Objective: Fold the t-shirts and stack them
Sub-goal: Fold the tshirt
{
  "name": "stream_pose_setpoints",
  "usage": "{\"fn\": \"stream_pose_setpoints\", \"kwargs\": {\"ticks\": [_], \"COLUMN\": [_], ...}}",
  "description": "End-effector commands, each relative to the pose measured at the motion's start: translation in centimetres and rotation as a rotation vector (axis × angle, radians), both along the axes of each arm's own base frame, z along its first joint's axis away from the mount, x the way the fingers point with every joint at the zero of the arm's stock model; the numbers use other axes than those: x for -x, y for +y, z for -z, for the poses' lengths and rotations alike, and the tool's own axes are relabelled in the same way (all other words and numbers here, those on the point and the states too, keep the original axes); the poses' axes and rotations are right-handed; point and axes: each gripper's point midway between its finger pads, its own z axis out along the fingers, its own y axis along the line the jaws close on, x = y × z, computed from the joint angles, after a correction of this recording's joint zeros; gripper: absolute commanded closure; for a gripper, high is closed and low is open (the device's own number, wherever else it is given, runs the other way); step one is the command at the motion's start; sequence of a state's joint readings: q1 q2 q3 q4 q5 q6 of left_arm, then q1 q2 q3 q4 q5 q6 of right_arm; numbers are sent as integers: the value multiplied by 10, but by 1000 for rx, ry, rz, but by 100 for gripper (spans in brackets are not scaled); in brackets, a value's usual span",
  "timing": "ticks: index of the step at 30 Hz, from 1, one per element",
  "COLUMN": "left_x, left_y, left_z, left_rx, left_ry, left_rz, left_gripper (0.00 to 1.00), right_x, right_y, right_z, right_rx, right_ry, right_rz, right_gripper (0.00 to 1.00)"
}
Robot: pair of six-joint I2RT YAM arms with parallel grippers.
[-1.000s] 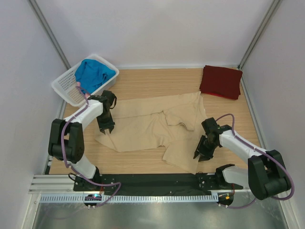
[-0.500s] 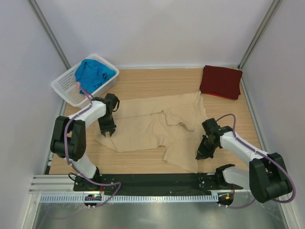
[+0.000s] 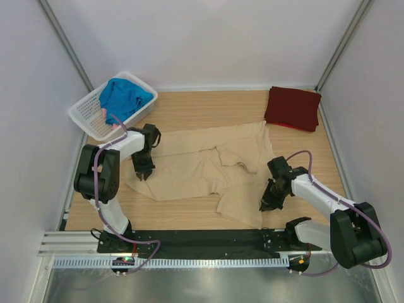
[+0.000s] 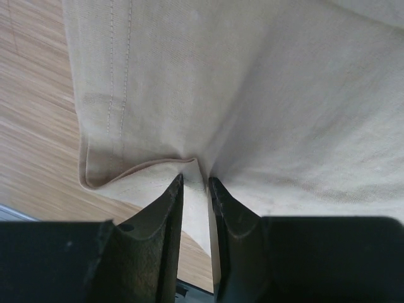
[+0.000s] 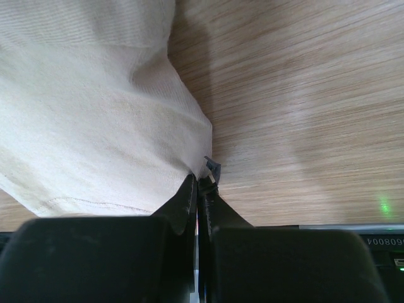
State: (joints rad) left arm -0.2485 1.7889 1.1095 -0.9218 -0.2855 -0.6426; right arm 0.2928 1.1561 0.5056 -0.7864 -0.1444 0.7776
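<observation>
The large tan t-shirt (image 3: 196,167) lies spread and rumpled across the middle of the table. My left gripper (image 3: 142,175) stands over its left edge. In the left wrist view its jaws (image 4: 196,180) are nearly together and pinch up a small fold of the tan cloth (image 4: 252,95) next to the hem. My right gripper (image 3: 265,205) is at the shirt's near right corner, shut on the edge of the cloth (image 5: 95,113) right at its tips (image 5: 201,180). A folded maroon t-shirt (image 3: 292,107) rests at the back right. A bright blue t-shirt (image 3: 124,98) fills the basket.
The white lattice basket (image 3: 88,120) sits at the back left, close behind my left arm, with a sliver of pink (image 3: 103,112) at its rim. Bare wood (image 5: 303,95) lies to the right of the tan shirt. A black strip (image 3: 202,237) runs along the near edge.
My right gripper has closed on the shirt's near right edge. My left gripper has lowered onto the cloth and its jaws have narrowed around a fold.
</observation>
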Motion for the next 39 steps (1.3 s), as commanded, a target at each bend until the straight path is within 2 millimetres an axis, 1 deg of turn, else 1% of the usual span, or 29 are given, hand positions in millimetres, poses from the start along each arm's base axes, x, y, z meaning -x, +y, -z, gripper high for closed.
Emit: {"fn": "stream_pose_setpoints", "kwargs": {"ticks": [1, 2, 3, 6, 9, 10, 11, 12, 13, 15, 17, 18, 19, 21, 22, 23, 26, 27, 29, 30, 31, 32, 33, 34, 35, 36, 37, 38, 39], "left_x": [-15, -15, -14, -11, 2, 14, 19, 27, 42, 54, 61, 66, 65, 75, 79, 88, 89, 86, 79, 70, 60, 53, 46, 32, 24, 17, 0, -7, -14], "left_y": [3, 4, 6, 9, 13, 15, 16, 18, 22, 26, 22, 24, 25, 29, 32, 35, 45, 49, 52, 55, 55, 56, 56, 55, 54, 53, 53, 53, 53], "left_z": [-7, -8, -8, -13, -25, -25, -33, -36, -35, -45, -49, -57, -59, -66, -67, -71, -84, -89, -93, -95, -96, -97, -96, -96, -95, -93, -101, -94, -96], "left_rx": [-28, -33, -43, -51, -61, -61, -51, -52, -64, -62, -32, -36, -32, -48, -61, -83, -117, -120, -120, -117, -117, -114, -113, -118, -116, -115, -113, -122, -123], "left_ry": [-55, -56, -53, -59, -66, -46, -72, -71, -50, -90, -115, -133, -143, -129, -118, -92, -125, -152, -177, -203, -204, -206, -202, -195, -193, -184, -212, -187, -190], "left_rz": [10, 10, 12, 9, -4, -9, -16, -26, -45, -84, -129, -179, -185, -242, -255, -287, -326, -344, -365, -364, -363, -363, -354, -332, -318, -308, -286, -282, -275], "left_gripper": [79, 82, 89, 100, 100, 100, 100, 100, 100, 100, 100, 100, 100, 100, 100, 100, 100, 100, 100, 100, 100, 100, 100, 100, 100, 100, 100, 100, 100], "right_x": [-3, -2, -3, -3, -4, -6, -3, -2, -1, 2, 5, 8, 8, 10, 8, 6, -11, -25, -41, -59, -68, -77, -95, -104, -112, -129, -137, -145, -159], "right_y": [-3, -4, -3, -3, -5, -5, -6, -6, -6, -4, -3, -4, -4, -6, -5, -5, -6, -7, -10, -12, -15, -16, -15, -17, -18, -18, -23, -24, -24], "right_z": [-3, -3, -4, -7, -16, -21, -24, -27, -30, -31, -30, -29, -29, -30, -33, -34, -46, -57, -62, -74, -79, -77, -89, -92, -88, -100, -102, -106, -111], "right_rx": [18, 19, 18, 18, 26, 25, 28, 25, 20, 2, -5, -1, -2, 6, 4, 4, 18, 24, 36, 33, 38, 43, 33, 22, 21, 17, 20, 18, 9], "right_ry": [-22, -19, -24, -22, -36, -48, -40, -51, -52, -46, -34, -21, -21, -20, -32, -39, -73, -109, -107, -146, -161, -141, -182, -181, -156, -190, -192, -201, -215], "right_rz": [-15, -18, -17, -14, -4, -4, 7, 12, 21, 32, 33, 30, 27, 20, 20, 21, 11, 3, -2, 12, -7, -7, -7, -13, -12, -14, -2, -7, -4], "right_gripper": [99, 99, 99, 99, 99, 99, 99, 99, 99, 99, 99, 99, 99, 99, 99, 99, 99, 99, 99, 99, 99, 99, 99, 99, 99, 99, 99, 99, 99]}}
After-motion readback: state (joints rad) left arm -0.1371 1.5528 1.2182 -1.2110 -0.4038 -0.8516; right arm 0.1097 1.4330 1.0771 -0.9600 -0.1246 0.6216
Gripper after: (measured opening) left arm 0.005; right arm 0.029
